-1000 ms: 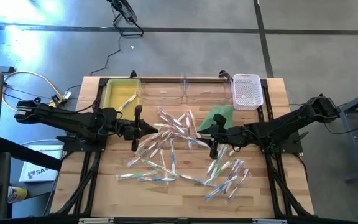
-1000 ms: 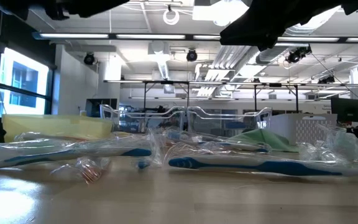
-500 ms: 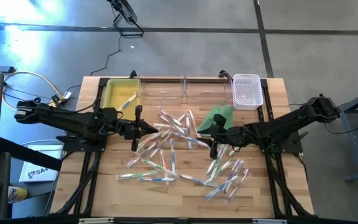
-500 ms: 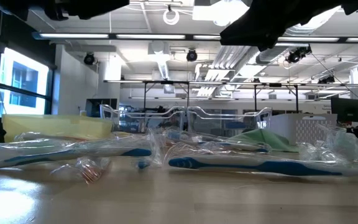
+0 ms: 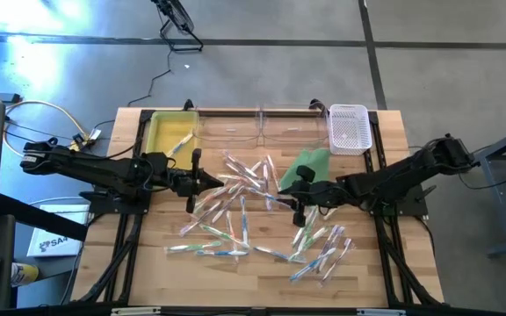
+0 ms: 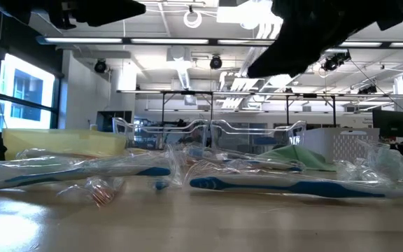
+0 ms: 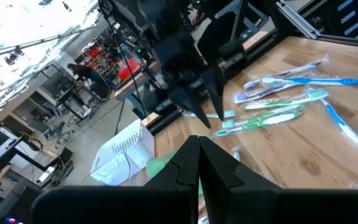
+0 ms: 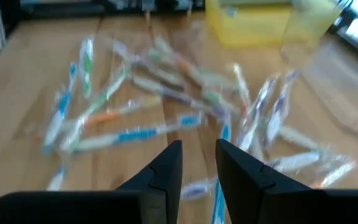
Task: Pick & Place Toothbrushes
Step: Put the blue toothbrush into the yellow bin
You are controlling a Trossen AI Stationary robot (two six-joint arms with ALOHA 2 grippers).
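Many wrapped toothbrushes (image 5: 244, 189) lie scattered flat on the wooden table (image 5: 156, 263), in one group at the middle and another at the near right (image 5: 323, 250). One toothbrush (image 5: 180, 145) lies in the yellow bin. My left gripper (image 5: 216, 181) hangs shut above the left edge of the pile, pointing level toward the table's right. My right gripper (image 8: 199, 158) hovers above the pile's right side (image 5: 285, 200), slanting down toward the toothbrushes (image 8: 148, 134). Its fingers stand open a narrow gap apart, with nothing between them.
Along the far edge stand a yellow bin (image 5: 161, 132), two clear bins (image 5: 262, 127) and a white basket (image 5: 350, 129). A green cloth (image 5: 310, 162) lies just beyond my right gripper. Bare wood shows along the near edge and the far-left strip.
My right gripper has sunk toward the pile and tipped its fingers further downward. The toothbrushes lie as before.
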